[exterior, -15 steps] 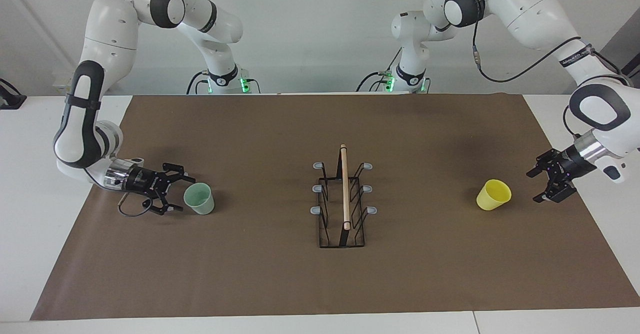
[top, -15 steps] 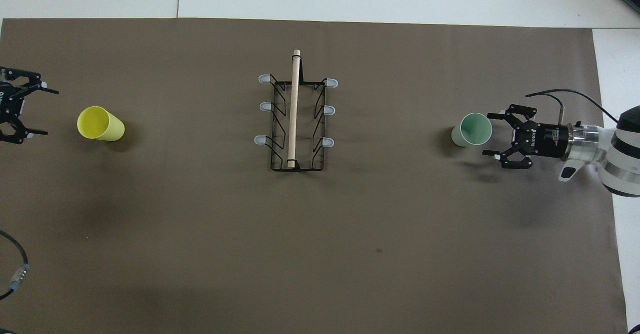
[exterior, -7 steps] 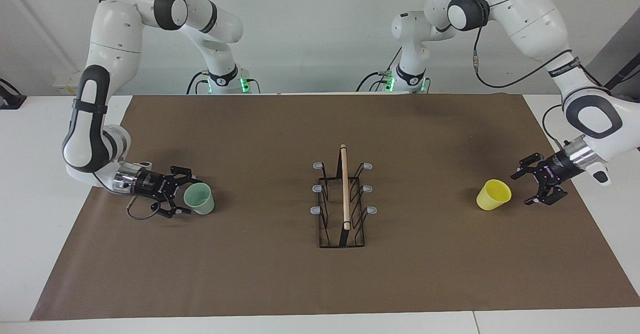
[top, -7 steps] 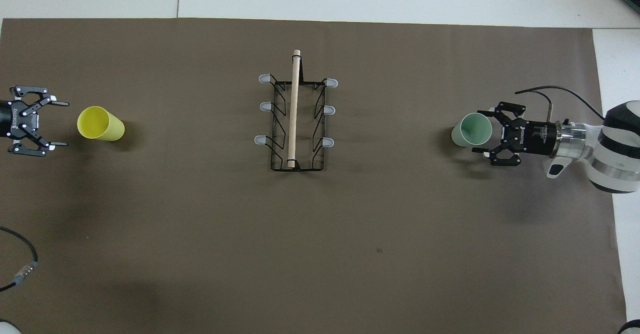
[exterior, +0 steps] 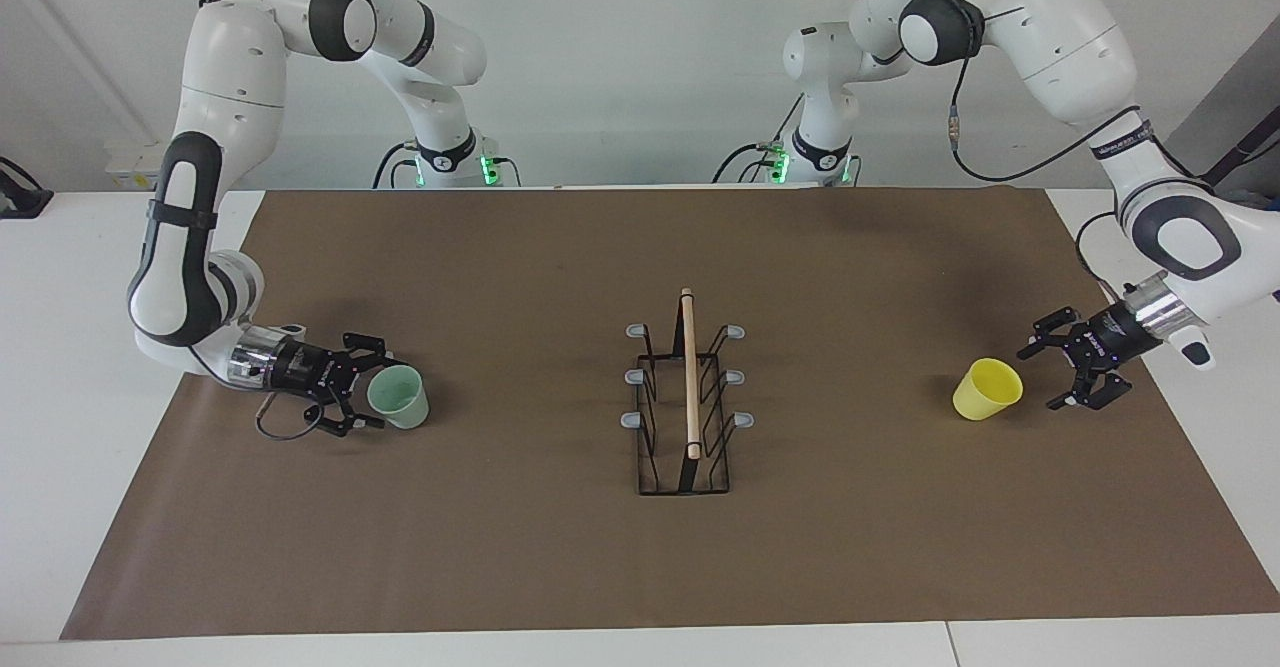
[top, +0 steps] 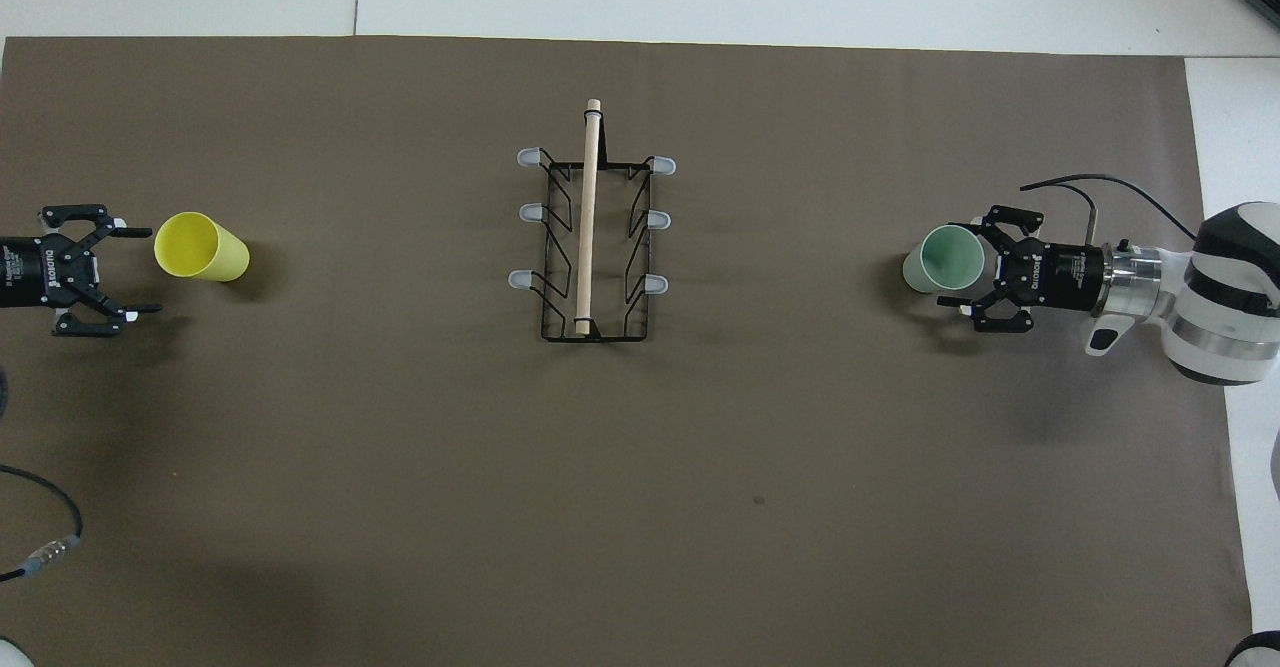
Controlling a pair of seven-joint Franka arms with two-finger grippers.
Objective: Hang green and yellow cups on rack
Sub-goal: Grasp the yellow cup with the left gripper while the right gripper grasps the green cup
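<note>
Neither cup hangs on the rack (exterior: pixel 686 402) yet. My right gripper (exterior: pixel 366 393), fingers spread, brackets the green cup (exterior: pixel 398 396), seemingly without contact; my left gripper (exterior: pixel 1054 368), also spread, waits just beside the yellow cup (exterior: pixel 987 388) on the worktop (exterior: pixel 560 557).

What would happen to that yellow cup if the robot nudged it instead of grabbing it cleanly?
The yellow cup is small and looks like thin plastic, so it is probably light and would skid on the brown mat. It stands upright, mouth up, so a push might tip it over and roll it in a curve. It has no handle, so the smooth tapered wall could slip.
</note>
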